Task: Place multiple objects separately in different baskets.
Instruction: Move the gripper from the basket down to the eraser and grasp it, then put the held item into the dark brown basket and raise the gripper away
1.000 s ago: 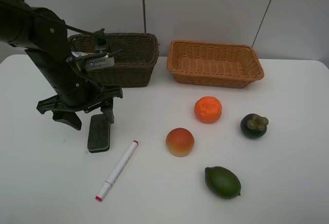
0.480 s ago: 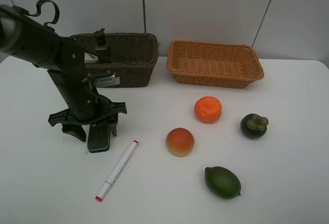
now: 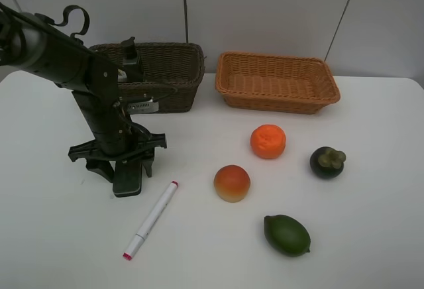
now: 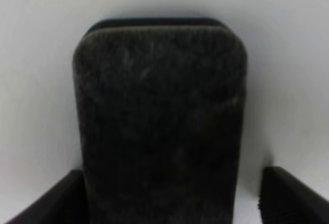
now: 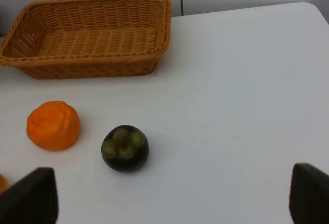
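The dark eraser block (image 3: 127, 183) lies flat on the white table. My left gripper (image 3: 124, 168) is down over it with one finger on each long side. In the left wrist view the eraser (image 4: 159, 131) fills the frame. One finger (image 4: 51, 203) sits against it and the other finger (image 4: 293, 198) stands a small gap away, so the jaws are open around it. The white pink-tipped marker (image 3: 151, 219) lies just right of the eraser. My right gripper (image 5: 169, 198) is open and empty, hovering near the mangosteen (image 5: 125, 148) and orange (image 5: 53, 125).
The dark brown basket (image 3: 175, 70) stands behind the left arm, with a dark pump head (image 3: 128, 48) showing above its rim. The light tan basket (image 3: 277, 82) is at the back right. The orange (image 3: 268, 141), peach (image 3: 232, 183), mangosteen (image 3: 327, 162) and lime (image 3: 287, 234) lie spread on the right half.
The left arm has shifted right and lowered over the eraser. Its jaws have narrowed around the block. The eraser, marker and fruit have not moved.
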You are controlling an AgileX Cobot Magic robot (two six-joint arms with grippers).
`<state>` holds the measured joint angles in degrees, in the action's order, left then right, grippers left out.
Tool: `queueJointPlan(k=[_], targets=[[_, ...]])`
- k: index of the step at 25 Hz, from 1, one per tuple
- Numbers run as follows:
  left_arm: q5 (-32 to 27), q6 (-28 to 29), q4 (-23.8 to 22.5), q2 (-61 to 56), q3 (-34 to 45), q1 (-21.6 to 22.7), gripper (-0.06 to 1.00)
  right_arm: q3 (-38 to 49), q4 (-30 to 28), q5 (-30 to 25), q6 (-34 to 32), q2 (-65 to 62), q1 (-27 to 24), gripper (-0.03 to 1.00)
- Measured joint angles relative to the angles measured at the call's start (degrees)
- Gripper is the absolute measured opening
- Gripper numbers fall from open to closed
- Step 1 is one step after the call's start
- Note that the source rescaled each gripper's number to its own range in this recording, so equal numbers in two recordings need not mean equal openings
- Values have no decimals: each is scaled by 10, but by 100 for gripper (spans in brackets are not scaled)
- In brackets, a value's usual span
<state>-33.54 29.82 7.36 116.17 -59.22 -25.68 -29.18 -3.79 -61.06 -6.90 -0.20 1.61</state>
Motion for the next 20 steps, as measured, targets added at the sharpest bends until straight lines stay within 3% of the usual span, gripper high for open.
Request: queueJointPlan(k=[2,13,20], targets=[[-6,-6,-2,4,-7,0,52,0,0,0,0,0,0,100],[-104,-77,9,1,-97,0,53,0,0,0,0,0,0,100],[-86,-194,36,-33,-245,0,53,0,0,0,0,0,0,100]])
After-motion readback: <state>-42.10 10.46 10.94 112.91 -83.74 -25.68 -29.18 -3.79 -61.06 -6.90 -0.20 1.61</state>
